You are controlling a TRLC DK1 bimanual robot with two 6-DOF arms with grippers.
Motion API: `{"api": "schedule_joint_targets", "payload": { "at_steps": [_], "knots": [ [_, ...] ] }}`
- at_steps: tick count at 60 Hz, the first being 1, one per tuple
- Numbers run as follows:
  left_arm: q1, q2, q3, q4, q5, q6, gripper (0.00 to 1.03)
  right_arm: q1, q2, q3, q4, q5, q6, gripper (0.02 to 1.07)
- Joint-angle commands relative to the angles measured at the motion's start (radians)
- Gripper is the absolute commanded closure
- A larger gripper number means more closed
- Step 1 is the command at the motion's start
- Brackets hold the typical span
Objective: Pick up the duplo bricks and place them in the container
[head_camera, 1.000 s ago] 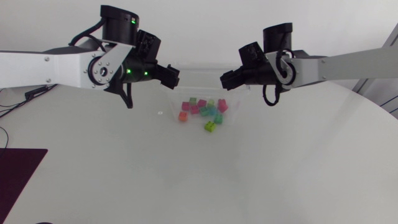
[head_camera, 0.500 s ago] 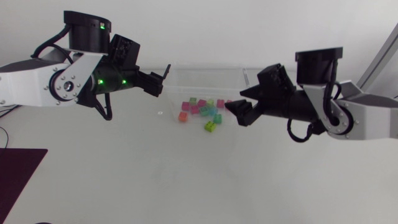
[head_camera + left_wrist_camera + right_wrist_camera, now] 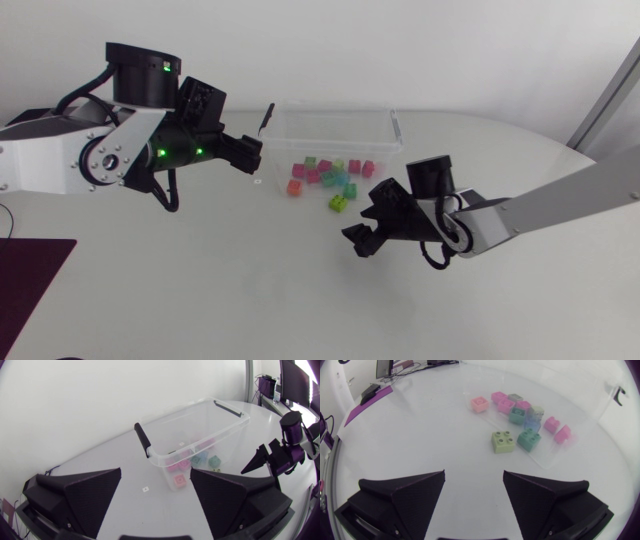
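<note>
Right wrist view: the lime brick [image 3: 503, 441] is seen straight ahead of the right gripper [image 3: 473, 477], whose fingers are spread and empty. It lies at the near wall of the container [image 3: 330, 110]. The left gripper [image 3: 155, 472], likewise released, is judged farther off, at the left.

Table [image 3: 200, 300]: white, smooth, with a rounded edge on the right.
Container [image 3: 330, 135]: clear plastic box standing on the table at the far side, about the middle; dark handles at its left and right ends.
Bricks [image 3: 325, 176]: a loose cluster of pink, orange, teal and green, seen through the box's clear near wall.
Lime-green brick [image 3: 338, 203]: nearest of the cluster; I cannot tell whether it sits inside the box or on the bare table.
Marker [image 3: 258, 182]: tiny white square flat on the table, just left of the box.
Mat [image 3: 30, 280]: dark purple, flat at the near left corner, well apart from the box.
</note>
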Motion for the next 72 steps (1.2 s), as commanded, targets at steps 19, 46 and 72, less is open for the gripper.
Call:
{"api": "schedule_joint_targets", "payload": {
  "at_steps": [19,46,72],
  "knots": [
    [0.015,-0.039,-0.053,0.022,0.01,0.017,0.07,0.012,0.245,0.222,0.021,0.008,-0.02,0.22],
    [0.025,-0.021,-0.069,0.057,0.024,0.019,0.07,-0.007,0.374,0.307,0.038,0.027,-0.028,0.23],
    [0.045,-0.016,-0.09,0.075,0.03,0.022,0.07,-0.014,0.43,0.268,0.132,0.024,0.0,0.82]
  ]
}}
